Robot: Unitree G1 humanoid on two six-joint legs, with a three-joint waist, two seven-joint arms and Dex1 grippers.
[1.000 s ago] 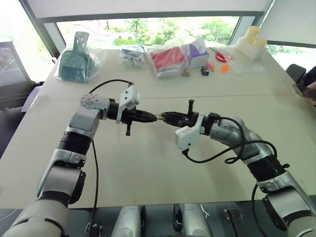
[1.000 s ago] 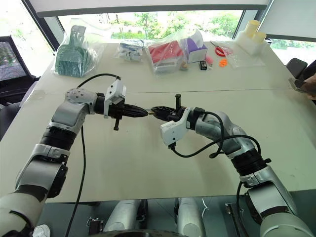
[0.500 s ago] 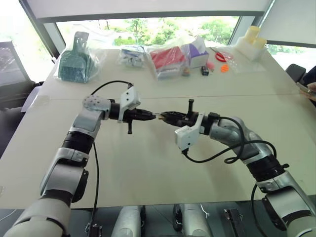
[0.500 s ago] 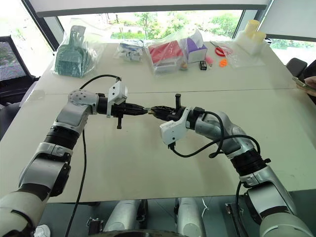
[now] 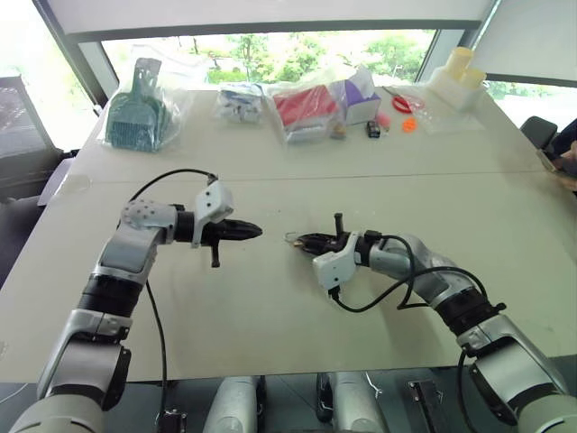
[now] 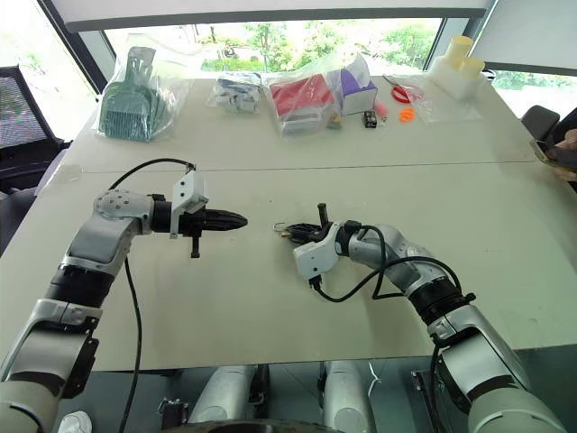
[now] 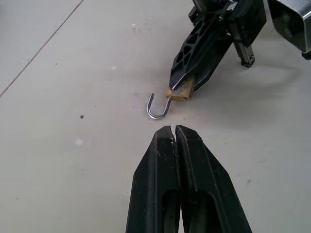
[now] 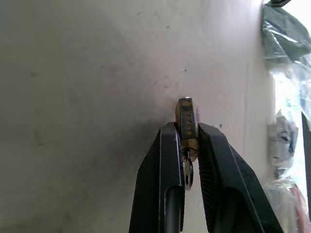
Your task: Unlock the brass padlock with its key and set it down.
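The brass padlock (image 8: 187,119) sits between the fingertips of my right gripper (image 5: 297,240), low over the table. Its silver shackle (image 7: 158,109) hangs open as a hook, pointing toward my left gripper. A small key (image 8: 187,172) sticks out of the padlock's near end, between the right fingers. My left gripper (image 5: 257,231) is shut with nothing in it. It hovers a short gap to the left of the padlock, its tip aimed at the shackle.
Bagged items line the table's far edge: a green dustpan (image 5: 135,113), white pieces (image 5: 239,101) and a red and purple bundle (image 5: 315,106). Pale containers (image 5: 460,72) stand at the far right. A person's hand (image 5: 568,162) shows at the right edge.
The two grippers, tip to tip before, have parted. The left one drew back to the left and sank. The right one dropped toward the table with the padlock, whose shackle now stands open.
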